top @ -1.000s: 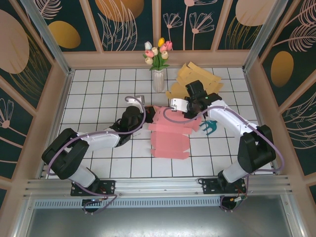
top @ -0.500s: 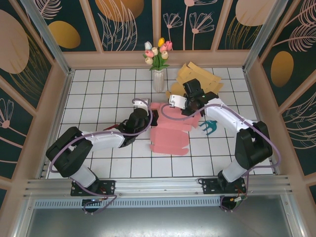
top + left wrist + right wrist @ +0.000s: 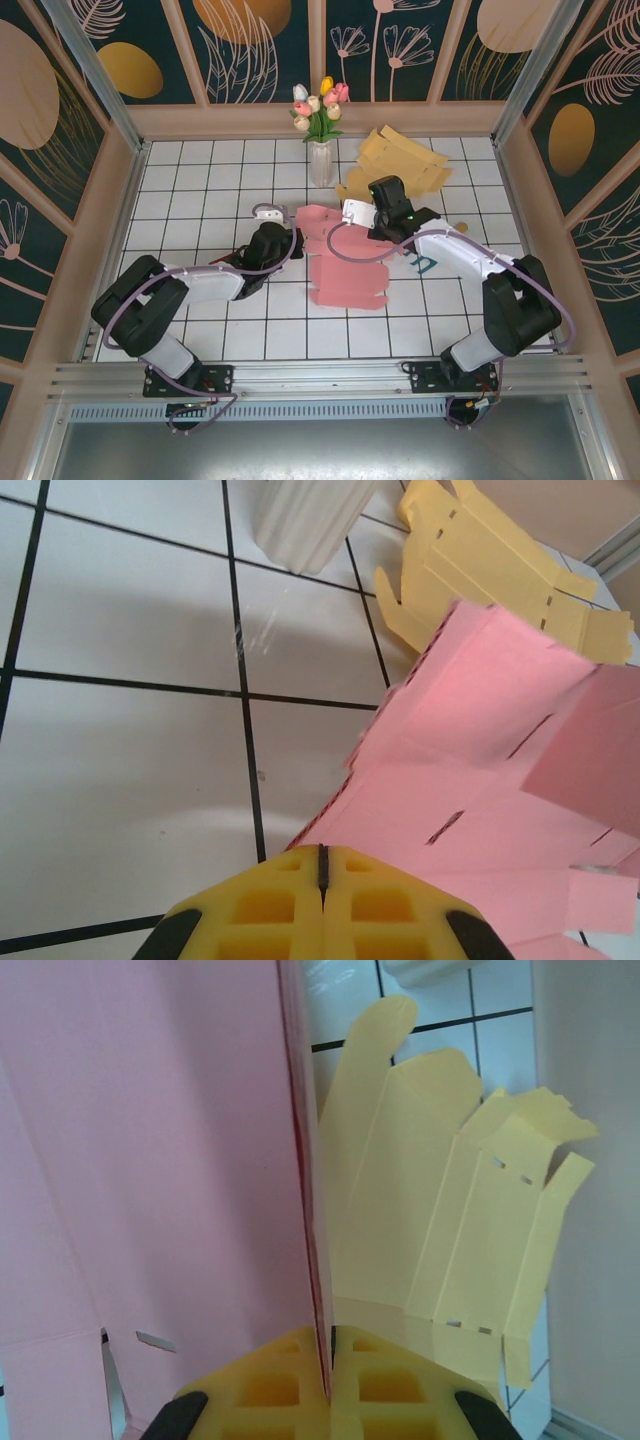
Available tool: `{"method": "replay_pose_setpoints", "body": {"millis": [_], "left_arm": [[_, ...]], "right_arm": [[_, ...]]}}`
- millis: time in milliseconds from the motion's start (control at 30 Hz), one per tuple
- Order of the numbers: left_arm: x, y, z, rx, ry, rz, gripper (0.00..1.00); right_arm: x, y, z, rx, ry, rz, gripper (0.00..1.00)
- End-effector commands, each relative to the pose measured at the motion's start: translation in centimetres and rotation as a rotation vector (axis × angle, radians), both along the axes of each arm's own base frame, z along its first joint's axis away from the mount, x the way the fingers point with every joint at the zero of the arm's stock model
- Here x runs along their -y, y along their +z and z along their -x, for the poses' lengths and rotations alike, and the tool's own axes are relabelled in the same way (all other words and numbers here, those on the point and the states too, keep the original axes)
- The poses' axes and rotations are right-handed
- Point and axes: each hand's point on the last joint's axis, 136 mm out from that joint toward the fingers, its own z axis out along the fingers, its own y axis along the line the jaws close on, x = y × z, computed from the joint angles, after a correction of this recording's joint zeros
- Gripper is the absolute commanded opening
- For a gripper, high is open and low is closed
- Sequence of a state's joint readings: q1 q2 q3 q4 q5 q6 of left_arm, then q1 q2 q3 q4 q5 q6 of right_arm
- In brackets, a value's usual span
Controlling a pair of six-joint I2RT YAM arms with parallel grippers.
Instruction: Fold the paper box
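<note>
Pink paper box [image 3: 345, 262] is an unfolded blank at mid-table, a touch toward the far edge. Near half lies flat on the tiles, far half is lifted and bent; slots and flaps show in the left wrist view [image 3: 480, 760].

Right gripper [image 3: 368, 228] is clenched on the blank's far right edge. In the right wrist view [image 3: 330, 1365] the pink sheet [image 3: 150, 1160] runs edge-on straight into the seam between the pads.

Left gripper [image 3: 295, 238] is clenched too, pads [image 3: 265, 905] pressed together, tips at the blank's left edge. Sheet isn't in the seam there; can't tell if the tips touch it.

Yellow box blanks [image 3: 400, 160] are piled near the far right corner, just behind the pink one. Vase of tulips [image 3: 321, 160] stands at the middle of the far edge, left of the yellow pile. A small teal object [image 3: 425, 262] lies right of the blank, partly under the right arm.
</note>
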State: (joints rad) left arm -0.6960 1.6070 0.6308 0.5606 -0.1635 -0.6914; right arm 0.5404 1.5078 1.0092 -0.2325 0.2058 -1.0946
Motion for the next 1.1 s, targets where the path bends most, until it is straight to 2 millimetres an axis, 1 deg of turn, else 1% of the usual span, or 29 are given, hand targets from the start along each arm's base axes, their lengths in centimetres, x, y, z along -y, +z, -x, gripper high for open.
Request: {"method": "replay_pose_setpoints", "body": {"millis": [0,33,67,167,233,267,367,433,567,733,833,900,1067], "left_arm": [[0.7,-0.8,0.1,-0.024,-0.024,0.041,0.01],[0.6,-1.2,-0.1,-0.028,-0.013,0.029,0.01],[0.3,-1.7,-0.2,-0.035,0.003,0.007,0.01],[-0.2,-3.0,-0.3,-0.048,0.024,-0.032,0.00],[0.0,-3.0,-0.4,-0.046,0.015,-0.030,0.00],[0.1,-4.0,-0.4,-0.063,0.009,-0.040,0.00],[0.7,-4.7,-0.7,-0.073,-0.005,-0.042,0.00],[0.9,-4.8,-1.1,-0.073,-0.004,-0.054,0.00],[0.4,-4.4,-1.9,-0.052,0.032,-0.087,0.00],[-1.3,-4.0,-2.5,-0.028,0.103,-0.151,0.00],[-2.1,-4.1,-2.6,-0.025,0.121,-0.166,0.00],[-1.8,-3.9,-2.7,-0.015,0.104,-0.149,0.00],[1.3,-2.8,-2.2,0.018,-0.042,-0.043,0.00]], "right_arm": [[0.4,2.2,-1.1,0.107,-0.035,-0.012,0.00],[0.4,2.3,-1.1,0.110,-0.036,-0.013,0.00],[-0.2,2.3,-0.8,0.113,-0.017,-0.014,0.00],[-0.4,2.5,-0.6,0.128,-0.011,-0.025,0.00],[-0.4,2.6,-0.6,0.138,-0.005,-0.034,0.00],[-0.5,2.7,-0.6,0.140,-0.003,-0.038,0.00],[-0.6,2.8,-0.6,0.146,-0.005,-0.047,0.00],[-0.7,2.7,-0.6,0.152,-0.004,-0.045,0.00],[-0.6,2.0,-0.4,0.157,0.004,-0.027,0.00],[-0.5,1.3,-0.2,0.148,0.012,-0.023,0.00],[-0.7,1.2,-0.2,0.148,0.014,-0.028,0.00],[-0.8,1.0,-0.1,0.143,0.017,-0.030,0.00],[-0.9,0.4,-0.2,0.130,0.008,-0.029,0.00]]}}
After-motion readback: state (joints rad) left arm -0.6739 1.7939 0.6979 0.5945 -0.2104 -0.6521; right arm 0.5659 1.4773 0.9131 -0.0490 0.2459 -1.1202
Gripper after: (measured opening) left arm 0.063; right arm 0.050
